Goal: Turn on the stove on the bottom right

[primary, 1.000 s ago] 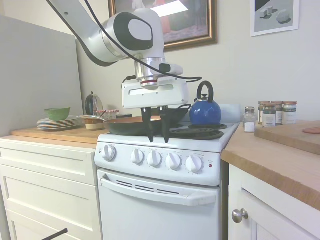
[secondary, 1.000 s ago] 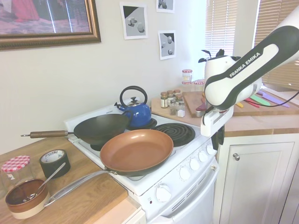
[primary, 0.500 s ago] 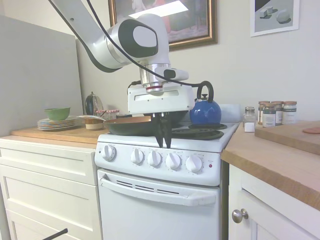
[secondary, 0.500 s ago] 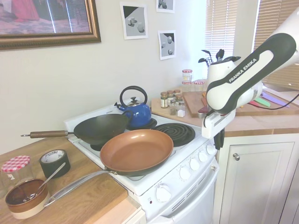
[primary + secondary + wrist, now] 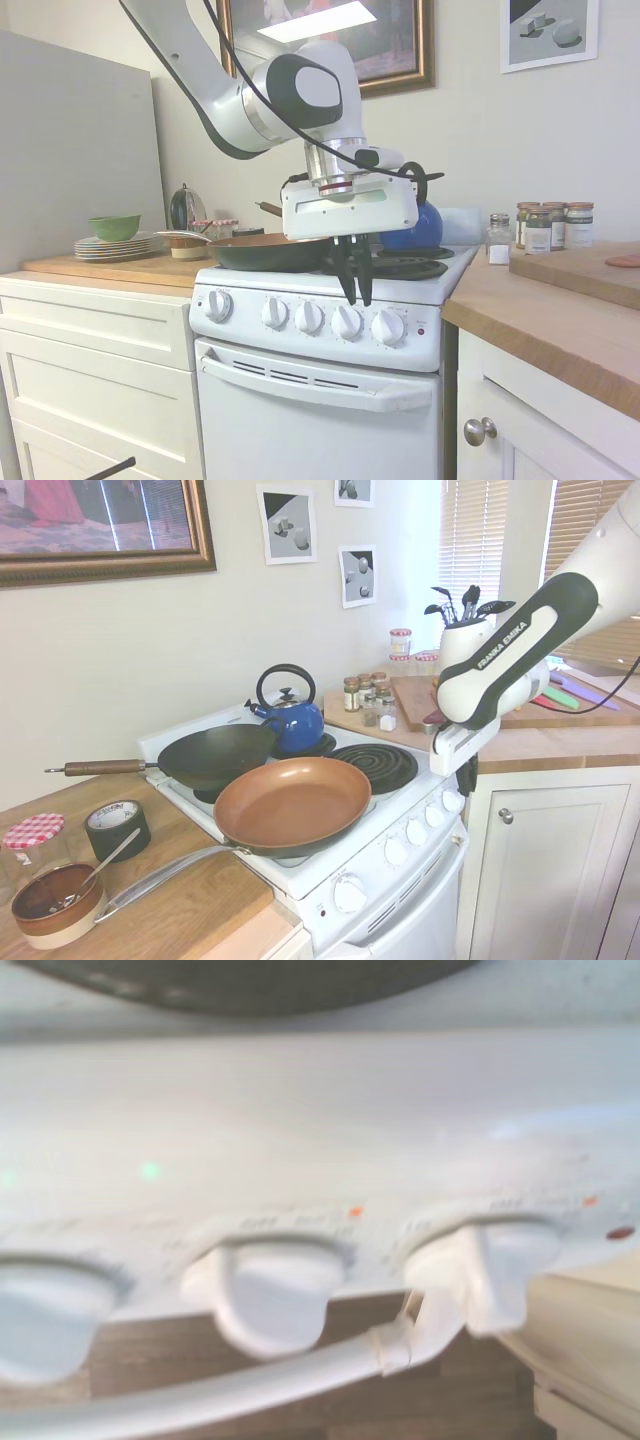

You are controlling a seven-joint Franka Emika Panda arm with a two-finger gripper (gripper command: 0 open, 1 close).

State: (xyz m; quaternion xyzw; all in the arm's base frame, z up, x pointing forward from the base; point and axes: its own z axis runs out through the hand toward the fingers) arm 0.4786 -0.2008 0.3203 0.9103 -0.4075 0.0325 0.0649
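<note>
The stove [image 5: 300, 400] is a white range with a row of round white knobs and a small red light [image 5: 421, 331] on its front panel. Its front right burner [image 5: 400, 267], a flat black coil [image 5: 375, 765], is bare. My gripper [image 5: 358, 298] hangs fingers-down in front of the panel's top edge, just above the gap between the fourth knob [image 5: 347, 322] and the rightmost knob [image 5: 388, 327]. The fingers are shut with nothing between them. In the second exterior view the gripper [image 5: 468, 778] is just above the end knob [image 5: 455, 800]. The wrist view shows blurred knobs [image 5: 495, 1270] and the red light [image 5: 620, 1232].
A copper-rimmed frying pan [image 5: 292, 805] sits on the front left burner, with a dark wok [image 5: 215, 755] and a blue kettle [image 5: 292, 720] behind. The oven handle [image 5: 315, 388] runs below the knobs. Spice jars [image 5: 548, 226] and wooden counters [image 5: 560, 320] flank the stove.
The gripper has moved rightward along the stove's front, from over the middle knobs to near the rightmost one. Its fingers, apart one second ago, have closed together.
</note>
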